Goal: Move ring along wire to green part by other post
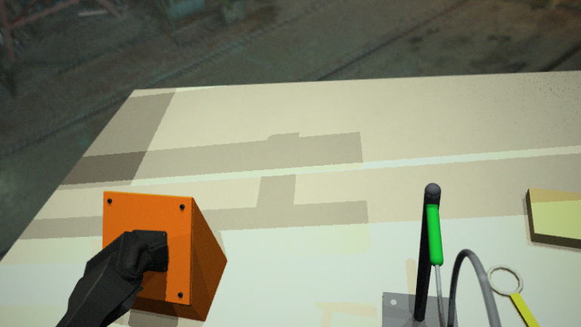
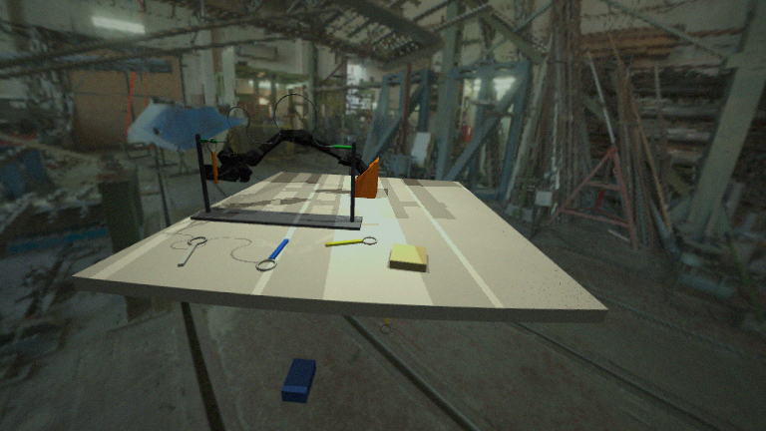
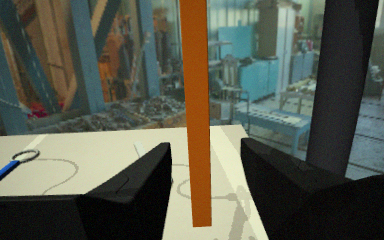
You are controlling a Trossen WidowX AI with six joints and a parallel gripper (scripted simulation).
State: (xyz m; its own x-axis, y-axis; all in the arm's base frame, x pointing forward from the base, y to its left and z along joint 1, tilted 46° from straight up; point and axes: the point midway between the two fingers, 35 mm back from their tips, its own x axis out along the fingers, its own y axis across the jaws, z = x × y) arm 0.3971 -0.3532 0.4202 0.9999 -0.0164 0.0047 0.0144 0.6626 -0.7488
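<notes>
1. Because the ring (image 2: 209, 148) hung from the near-post green section (image 2: 207, 141), its handle (image 2: 214, 169) (image 3: 197, 115) dropped below the wire (image 1: 484, 278) (image 2: 274, 116), presumably under its own weight, leaving you a grip away from the grey part.
2. You had the gripper (image 2: 210, 173) (image 3: 205, 149) beside the handle, with its jaws partly open and grasping nothing. That spacing probably served to admit the narrow handle without knocking it.
3. You saw the handle between the fingers in the wrist view; its exact depth there could not be told.
4. You found the handle's long axis nearly vertical, roughly parallel to the adjacent post (image 2: 202, 178) (image 3: 340, 85), ring end up and free end down. You faced it crosswise, which suited a side pinch.
</notes>
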